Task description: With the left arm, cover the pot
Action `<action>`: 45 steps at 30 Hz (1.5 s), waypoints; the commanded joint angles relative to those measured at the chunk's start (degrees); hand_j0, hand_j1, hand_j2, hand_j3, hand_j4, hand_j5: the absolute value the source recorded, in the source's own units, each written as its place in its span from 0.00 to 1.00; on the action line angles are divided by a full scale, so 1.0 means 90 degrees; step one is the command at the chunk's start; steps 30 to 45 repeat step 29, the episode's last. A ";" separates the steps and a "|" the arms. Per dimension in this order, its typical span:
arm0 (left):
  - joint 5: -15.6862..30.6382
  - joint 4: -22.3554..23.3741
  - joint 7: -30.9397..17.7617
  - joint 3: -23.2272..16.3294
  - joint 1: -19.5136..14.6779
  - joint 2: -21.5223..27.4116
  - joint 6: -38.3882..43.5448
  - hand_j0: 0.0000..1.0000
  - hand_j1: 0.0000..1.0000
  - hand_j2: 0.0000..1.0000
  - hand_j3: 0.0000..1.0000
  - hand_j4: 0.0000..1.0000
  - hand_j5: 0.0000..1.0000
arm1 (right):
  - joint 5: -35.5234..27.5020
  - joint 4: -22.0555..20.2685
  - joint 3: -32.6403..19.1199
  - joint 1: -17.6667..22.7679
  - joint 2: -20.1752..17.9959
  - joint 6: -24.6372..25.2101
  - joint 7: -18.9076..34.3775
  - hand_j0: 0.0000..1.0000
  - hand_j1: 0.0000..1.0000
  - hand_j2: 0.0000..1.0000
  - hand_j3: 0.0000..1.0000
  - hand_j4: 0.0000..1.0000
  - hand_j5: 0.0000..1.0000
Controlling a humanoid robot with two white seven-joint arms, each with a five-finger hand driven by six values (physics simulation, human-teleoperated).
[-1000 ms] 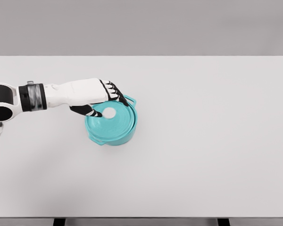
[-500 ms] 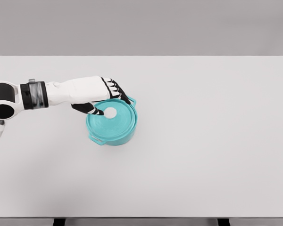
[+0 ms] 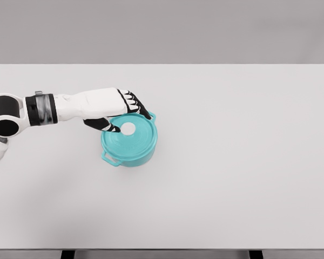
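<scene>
Head view | we see left robot hand (image 3: 121, 110) with thumb tip beside white knob (image 3: 128, 128) of round teal lid (image 3: 130, 139) on teal pot (image 3: 128, 155) | we judge lid stiff, light, smooth; knob is best hold.

Left hand (image 3: 120, 110) overlaps the upper-left rim of the teal lid (image 3: 130, 141); contact there is indeterminate. Left arm (image 3: 21, 110) truncated at the picture's left edge.
</scene>
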 commanded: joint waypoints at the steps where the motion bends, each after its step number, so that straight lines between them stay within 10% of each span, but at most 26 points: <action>1: 0.0035 0.0001 0.0003 0.0017 0.0000 0.0039 0.0018 0.85 0.85 0.85 0.85 0.85 0.85 | 0.0002 0.0002 0.0001 0.0000 0.0001 0.0000 0.0001 1.00 1.00 1.00 1.00 1.00 1.00; 12: 0.0113 -0.0097 0.0003 0.0564 -0.0039 0.1024 0.0018 1.00 1.00 1.00 1.00 1.00 1.00 | -0.0008 0.0002 0.0001 0.0000 0.0001 0.0000 0.0001 1.00 1.00 1.00 1.00 1.00 1.00; 18: 0.0045 -0.0048 0.0003 0.2576 0.0771 0.1465 0.0018 1.00 1.00 1.00 1.00 1.00 1.00 | 0.0002 0.0002 0.0001 0.0000 0.0001 0.0000 0.0001 1.00 1.00 1.00 1.00 1.00 1.00; 45: -0.0014 -0.0018 0.0003 0.2576 0.0889 0.1386 0.0018 1.00 1.00 1.00 1.00 1.00 1.00 | 0.0002 0.0002 0.0001 0.0000 0.0001 0.0000 0.0001 1.00 1.00 1.00 1.00 1.00 1.00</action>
